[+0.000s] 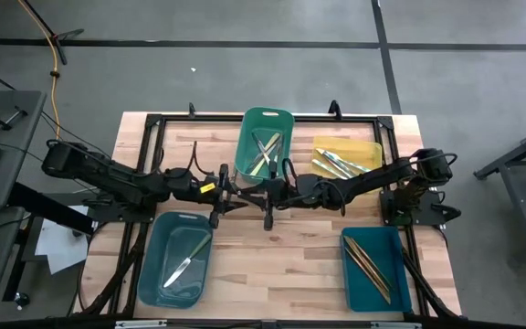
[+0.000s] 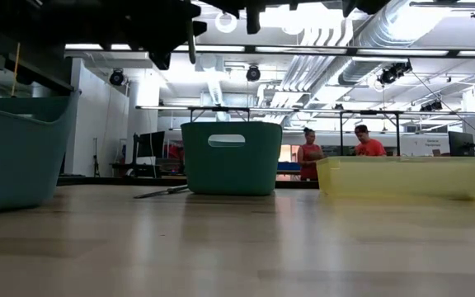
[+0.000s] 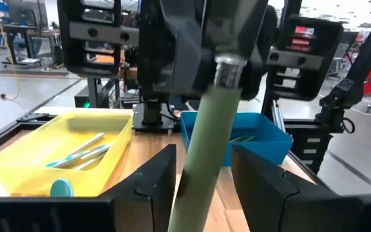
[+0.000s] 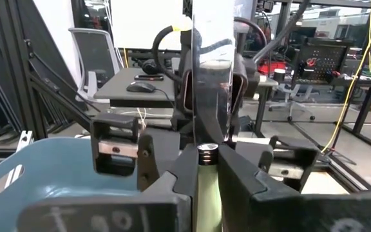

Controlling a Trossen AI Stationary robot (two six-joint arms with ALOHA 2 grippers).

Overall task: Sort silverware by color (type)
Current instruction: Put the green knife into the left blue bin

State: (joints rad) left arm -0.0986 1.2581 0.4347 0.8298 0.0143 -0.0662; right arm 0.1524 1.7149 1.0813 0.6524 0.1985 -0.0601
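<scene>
Meanwhile, both grippers met above the middle of the worktop (image 1: 272,265), sharing one pale green-handled knife (image 3: 208,148). The left gripper (image 3: 201,177) sat spread around the green handle, while the right gripper (image 4: 206,169) was pinched narrow on the knife at its metal collar. Other silverware lay in the green bin (image 1: 264,146), yellow bin (image 1: 369,146) and two teal bins (image 1: 158,265).

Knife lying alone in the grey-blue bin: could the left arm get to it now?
Probably yes. The knife lies in an open-topped bin beside that arm, and the left end effector is open, merely straddling the green-handled utensil the right end effector grips.
</scene>
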